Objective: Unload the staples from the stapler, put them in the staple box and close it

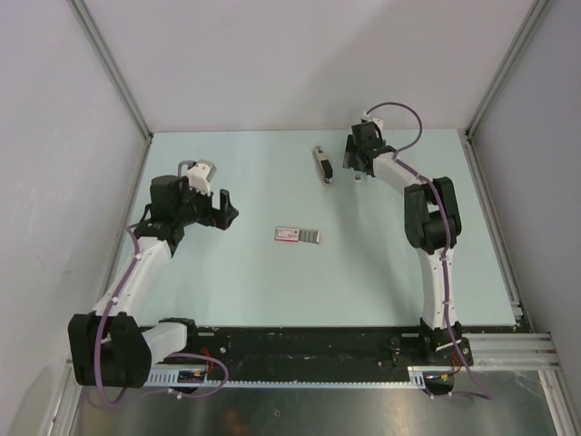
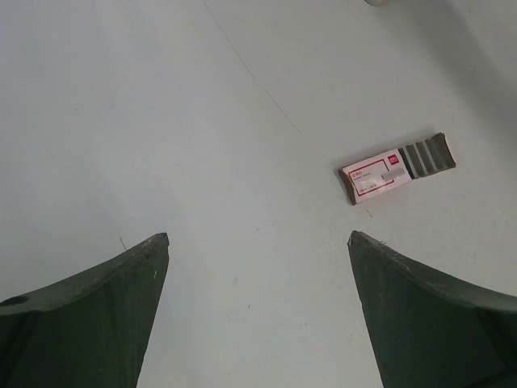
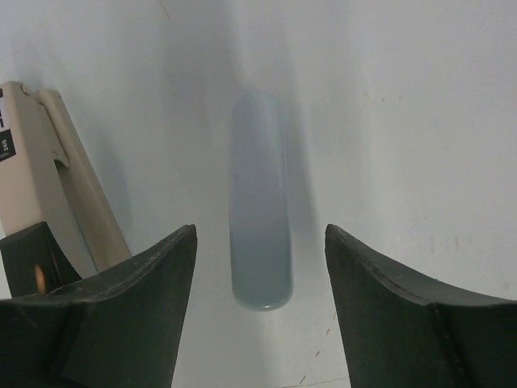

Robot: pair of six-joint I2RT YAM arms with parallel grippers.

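Right wrist view: the right gripper [image 3: 260, 234] stands wide open with nothing in its grasp, its fingers straddling a blurred pale grey strip that lies loose on the bench [image 3: 420, 121]. I take this for a smooth, rounded tool or container, though it is too soft to be sure. Just beside its left finger lies the stapler [image 3: 31, 162], beige top showing, toward the far side of the bench. If so, unloading looks not yet begun, with the stapler still closed. The left gripper [image 2: 258, 242], also open and empty, hangs well apart near a red-and-white box [image 2: 380, 174].
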